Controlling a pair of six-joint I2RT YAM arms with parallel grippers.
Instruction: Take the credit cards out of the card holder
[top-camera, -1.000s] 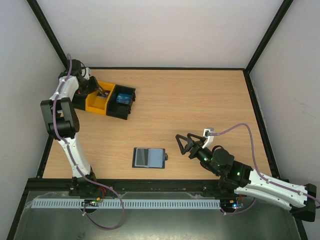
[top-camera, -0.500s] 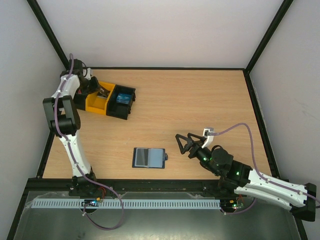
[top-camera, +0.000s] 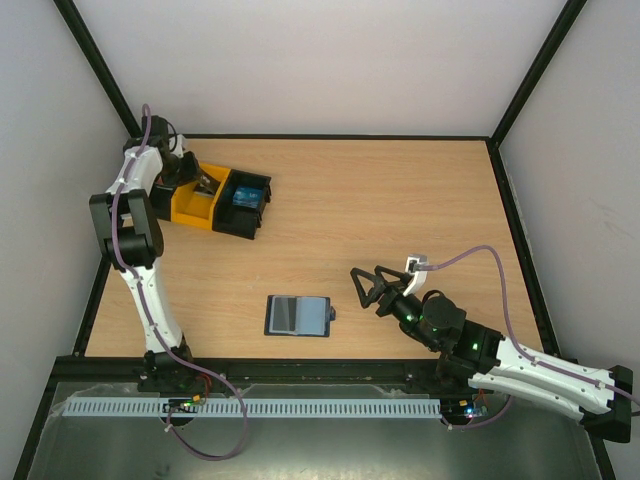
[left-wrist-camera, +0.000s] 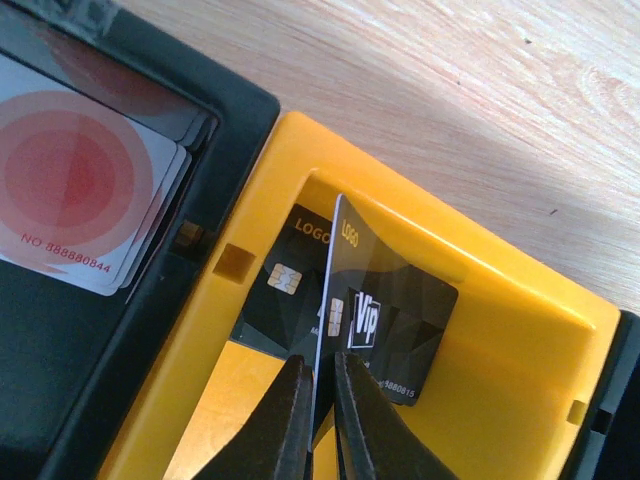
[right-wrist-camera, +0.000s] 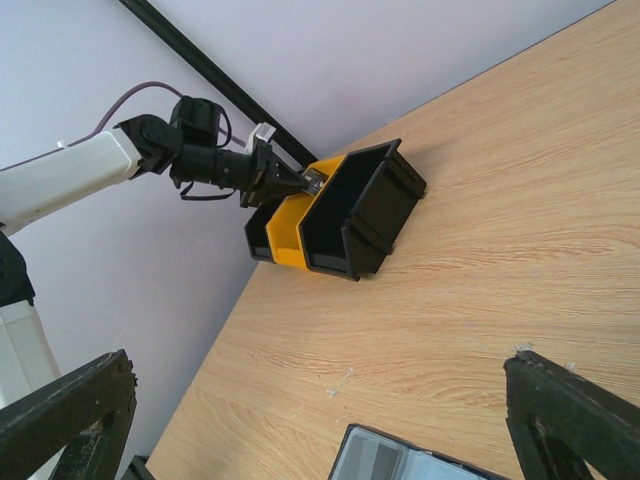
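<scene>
The left gripper (left-wrist-camera: 322, 358) has its jaws just opening around the edge of a black card (left-wrist-camera: 390, 320) that stands tilted inside the yellow bin (left-wrist-camera: 500, 400). The right gripper (top-camera: 358, 287) hovers with jaws wide apart and empty, near the card holder (top-camera: 298, 315), which lies open on the table (top-camera: 400, 200), well apart from that bin

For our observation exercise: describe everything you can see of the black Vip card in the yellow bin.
The Vip card is thin black plastic with a faint faceted sheen, a gold chip, "LOGO" at one corner, "Vip" in white and a partly hidden number. It leans up inside the yellow bin, pale edge toward the camera. That edge sits between the fingertips of the left gripper, its jaws nearly shut on it. A second black card lies behind it.
</scene>
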